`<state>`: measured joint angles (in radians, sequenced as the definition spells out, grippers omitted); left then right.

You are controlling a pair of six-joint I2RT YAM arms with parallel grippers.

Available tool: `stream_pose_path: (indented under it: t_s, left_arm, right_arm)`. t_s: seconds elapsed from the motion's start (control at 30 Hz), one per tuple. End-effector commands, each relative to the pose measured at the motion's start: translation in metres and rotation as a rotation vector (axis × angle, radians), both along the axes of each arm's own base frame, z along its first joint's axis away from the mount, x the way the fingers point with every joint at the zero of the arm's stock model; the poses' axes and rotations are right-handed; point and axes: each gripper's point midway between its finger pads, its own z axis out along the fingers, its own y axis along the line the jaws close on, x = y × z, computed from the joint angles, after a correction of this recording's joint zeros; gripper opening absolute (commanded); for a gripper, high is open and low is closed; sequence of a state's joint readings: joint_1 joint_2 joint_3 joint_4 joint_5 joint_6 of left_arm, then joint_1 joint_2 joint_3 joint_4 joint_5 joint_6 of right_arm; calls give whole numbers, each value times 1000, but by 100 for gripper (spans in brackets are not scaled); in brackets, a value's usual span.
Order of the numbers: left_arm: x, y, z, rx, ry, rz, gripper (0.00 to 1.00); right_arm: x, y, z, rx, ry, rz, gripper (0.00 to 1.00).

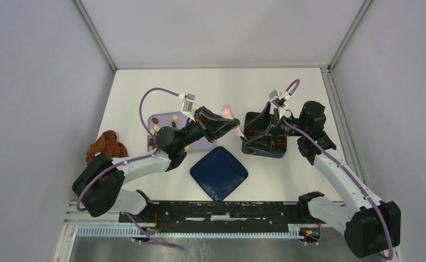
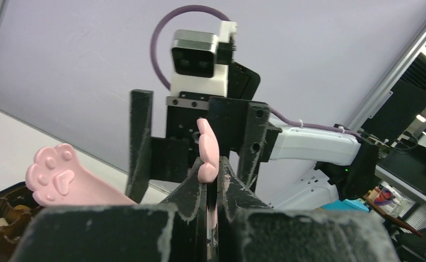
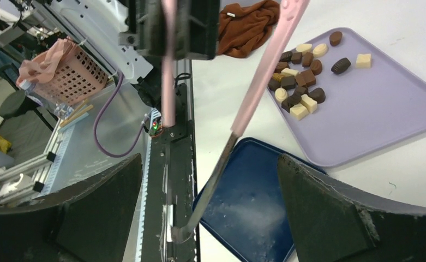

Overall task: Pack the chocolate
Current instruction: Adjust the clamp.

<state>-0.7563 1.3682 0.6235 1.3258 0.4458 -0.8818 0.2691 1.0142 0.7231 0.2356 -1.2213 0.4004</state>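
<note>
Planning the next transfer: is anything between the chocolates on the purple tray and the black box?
Yes. The right gripper hangs open over the black box, straddling the pink tongs that the left gripper clamps. Nothing else shows between the chocolates and the box.

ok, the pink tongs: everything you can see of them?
The pink tongs have two plastic-looking pink arms, one tip a cat's paw; one arm turns to grey metal farther down. The left gripper is shut on one arm, the other splays free. Held in the air, they pass through the open right gripper without visibly touching it.
</note>
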Motion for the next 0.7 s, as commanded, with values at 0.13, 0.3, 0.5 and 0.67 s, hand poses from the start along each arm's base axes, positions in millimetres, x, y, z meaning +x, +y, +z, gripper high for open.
stream_pose_path:
  t_s: [0.13, 0.3, 0.5, 0.67]
  left_arm:
    - [-14, -5, 50, -127, -113, -11, 2]
    - [-11, -8, 56, -160, -111, -13, 2]
    - [-8, -6, 55, -194, -95, -7, 2]
    - [-8, -2, 53, -210, -85, 3, 2]
  right_arm:
    - [3, 21, 0, 17, 104, 18, 98]
    - [-6, 26, 20, 80, 87, 52, 94]
    - [-10, 26, 41, 135, 75, 67, 90]
    - [-6, 28, 46, 147, 93, 57, 83]
